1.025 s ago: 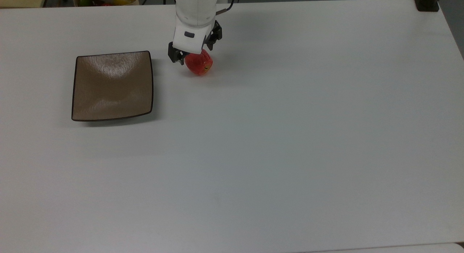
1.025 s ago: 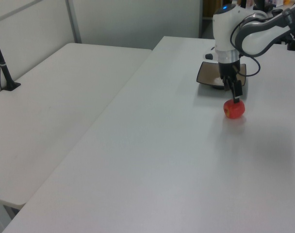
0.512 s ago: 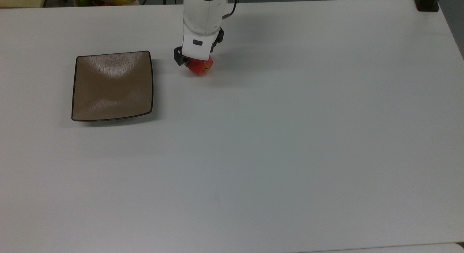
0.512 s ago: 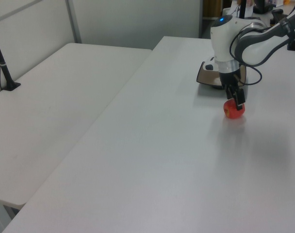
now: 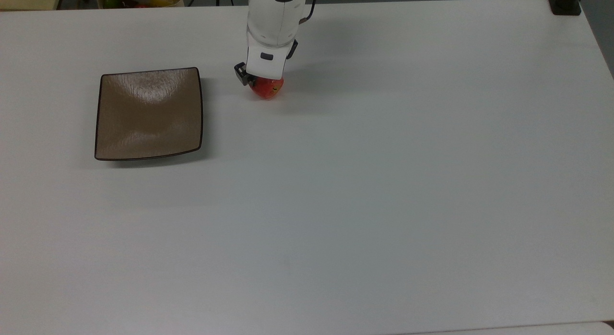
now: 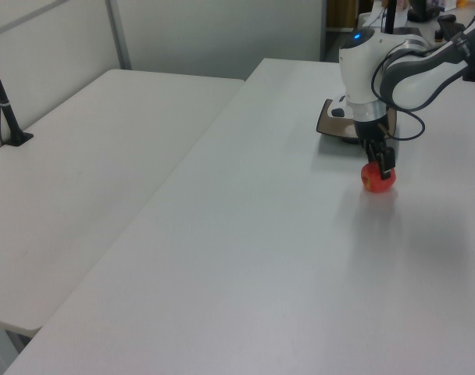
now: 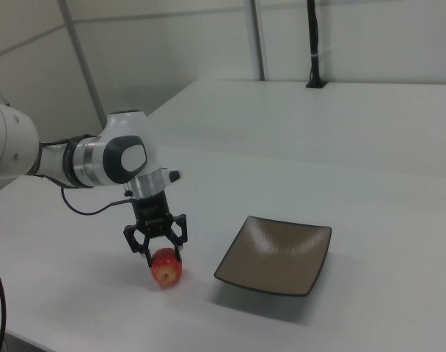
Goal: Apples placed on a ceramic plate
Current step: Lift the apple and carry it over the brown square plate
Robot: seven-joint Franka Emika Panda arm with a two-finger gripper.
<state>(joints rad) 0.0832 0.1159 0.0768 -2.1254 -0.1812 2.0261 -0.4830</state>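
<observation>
- Right view: your hand (image 7: 162, 254) is straddling the apple (image 7: 166, 268), fingers closed on it, pinching its sides.
- Apple is sitting on the surface (image 5: 364, 181), near the plate (image 5: 148, 114), apart from it.

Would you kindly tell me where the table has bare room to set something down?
The table is bare right of the apple in the top view and across its lower half. The plate is bare too. The strip between plate and end effector is tight.
</observation>
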